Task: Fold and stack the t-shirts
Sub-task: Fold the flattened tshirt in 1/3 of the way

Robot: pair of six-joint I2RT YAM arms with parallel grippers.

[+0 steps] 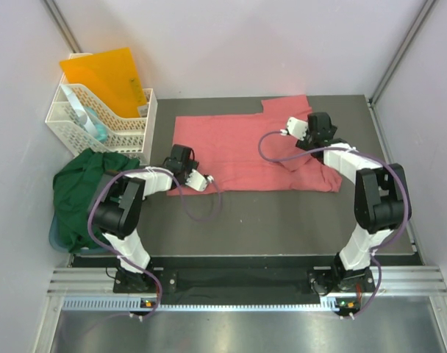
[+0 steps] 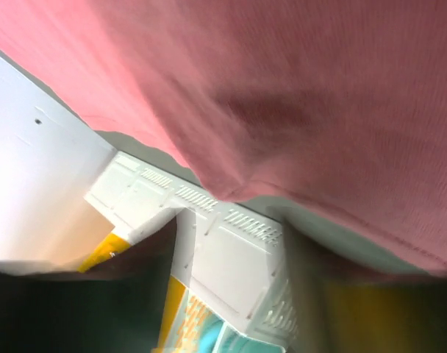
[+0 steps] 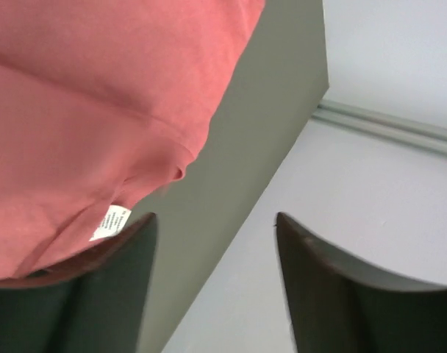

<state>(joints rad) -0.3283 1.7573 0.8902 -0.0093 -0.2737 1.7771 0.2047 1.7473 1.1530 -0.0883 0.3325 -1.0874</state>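
Note:
The salmon-pink t-shirt lies spread flat across the dark mat, with its right part bunched into folds. In the right wrist view its hem and small white label sit just beside my left finger. The dark green t-shirt is heaped at the mat's left edge. My left gripper is at the pink shirt's left edge. Its blurred jaws stand apart, pink cloth lies beyond them, and nothing is between them. My right gripper is over the shirt's upper right part, open and empty.
A white plastic basket holding an orange folder stands at the back left, close to the left gripper. The basket also shows in the distance beyond the left jaws. Grey walls enclose the mat on both sides and at the back.

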